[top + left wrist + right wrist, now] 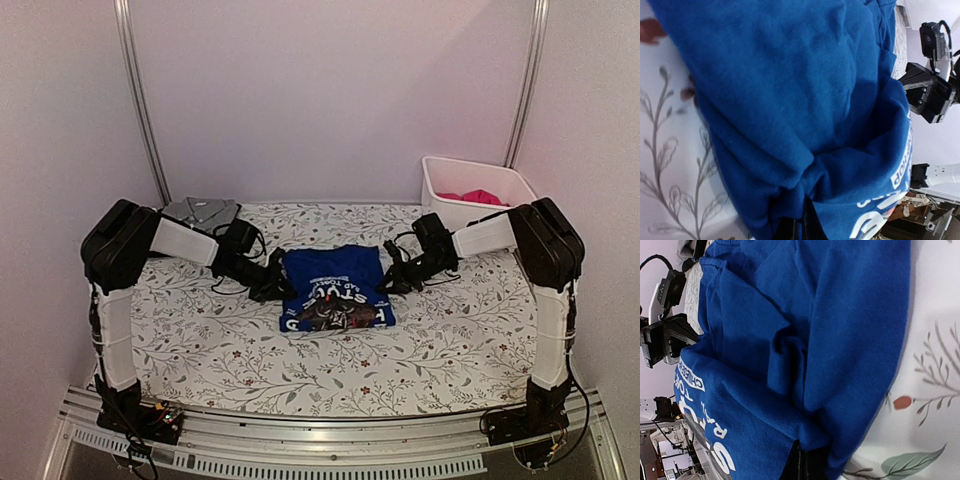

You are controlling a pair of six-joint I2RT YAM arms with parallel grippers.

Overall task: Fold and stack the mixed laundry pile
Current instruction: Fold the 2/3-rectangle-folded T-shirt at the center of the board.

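Top view: blue shirt (335, 290) lies mid-table on the floral cover (450, 340), partly folded, print facing up at the near end. L gripper (274, 286) is at its left edge and R gripper (390, 279) at its right edge, both low on the cloth. Grey shirt (200, 211) sits folded at back left. Pink garment (474, 196) is in the bin (500, 178) at back right, not yet folded.

L wrist: fingers pressed together, pinching a bunched bit of the blue shirt's edge; fabric puckers toward the tips. R gripper shows across the shirt.

R wrist: same on the other side. Fingers pressed together on a fold of blue edge, cover showing just beside it.

Step, my read: mid-fold on the blue shirt, arms holding opposite sides. Next move prob. calls for releasing both sides, then flattening. After that, stack w/ grey shirt and fetch the pink garment.
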